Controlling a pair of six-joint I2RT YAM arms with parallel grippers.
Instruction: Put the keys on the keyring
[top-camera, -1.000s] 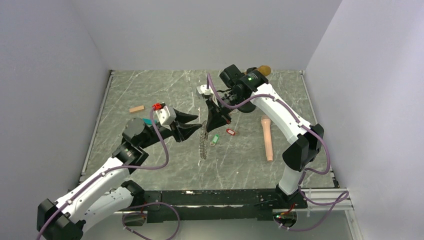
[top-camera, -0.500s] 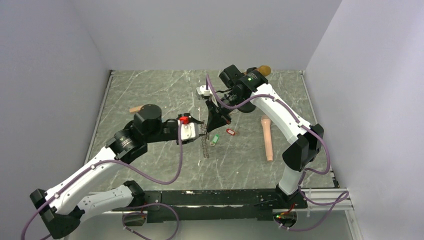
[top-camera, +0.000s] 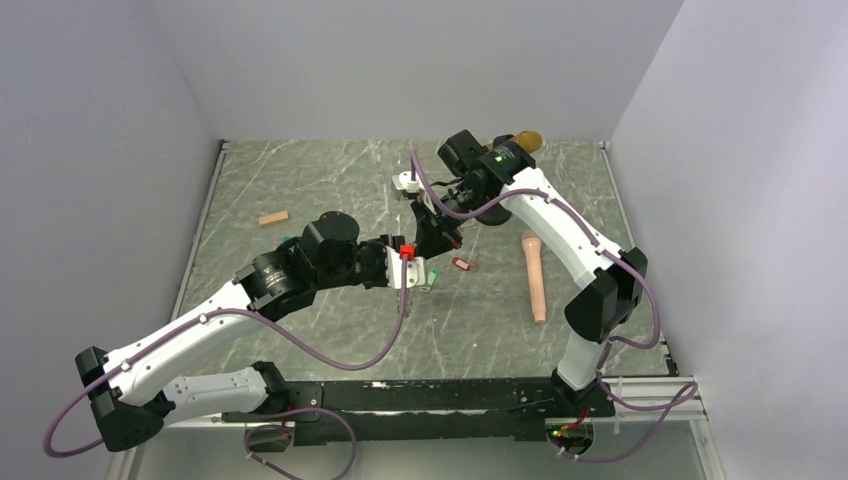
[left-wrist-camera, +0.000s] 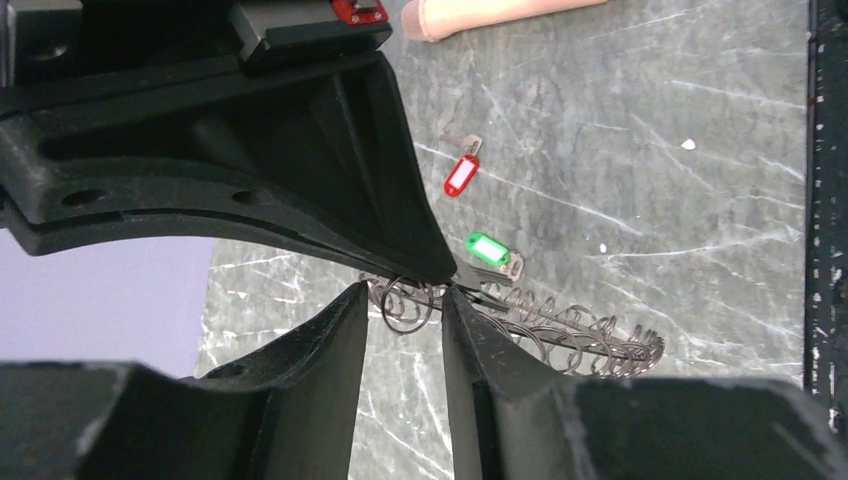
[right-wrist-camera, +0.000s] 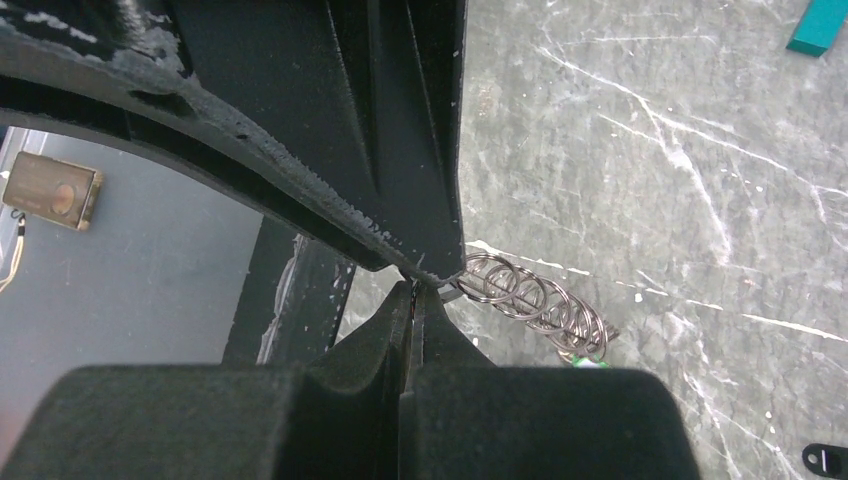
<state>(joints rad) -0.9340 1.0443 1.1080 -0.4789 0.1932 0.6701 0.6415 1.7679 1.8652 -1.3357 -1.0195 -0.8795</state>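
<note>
Left pincer (left-wrist-camera: 405, 300) now forward, astride keyring (left-wrist-camera: 560, 335) loop

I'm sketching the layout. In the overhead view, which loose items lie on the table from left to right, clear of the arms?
tan wooden block → red-tagged key → peach-coloured stick

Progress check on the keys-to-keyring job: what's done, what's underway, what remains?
Done: the right tool pinches the keyring by its rim. In hand: the left tool straddles one loop; a firm grip isn't clear. Left: the red-tagged key and green-tagged key lie on the table, none visibly threaded.
</note>
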